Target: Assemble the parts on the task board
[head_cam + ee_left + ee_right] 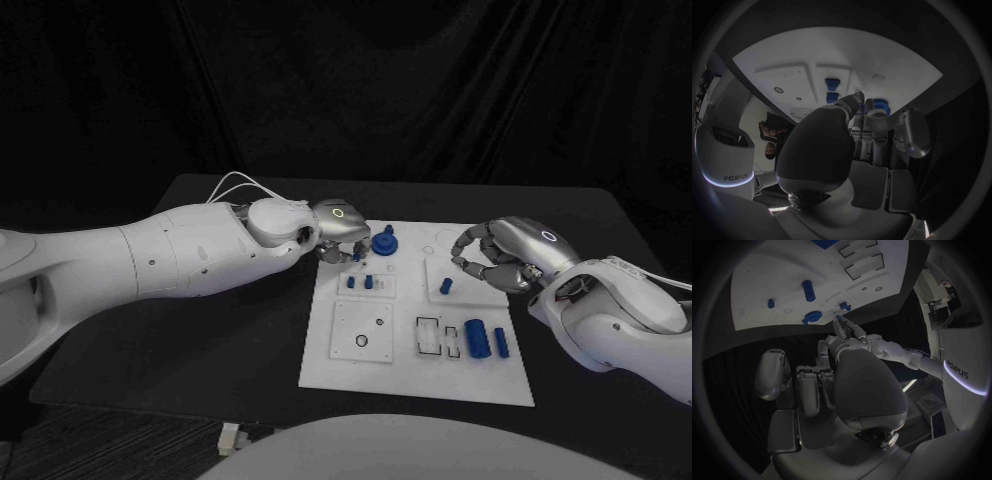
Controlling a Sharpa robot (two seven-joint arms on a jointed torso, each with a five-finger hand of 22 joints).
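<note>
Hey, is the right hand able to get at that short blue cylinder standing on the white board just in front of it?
Probably yes. The right hand hovers just beside the short blue cylinder on the white task board, its fingers curled around nothing, and nothing stands between them.

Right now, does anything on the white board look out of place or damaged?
Nothing stands out. The task board lies flat and looks whole, and the blue parts sit on it in order. Both robot hands, left and right, hover at its far end.

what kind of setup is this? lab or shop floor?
Likely a lab test bench, not a shop floor: a black table against a black backdrop, a white task board with cut-out recesses, and small blue parts laid out on it.
</note>
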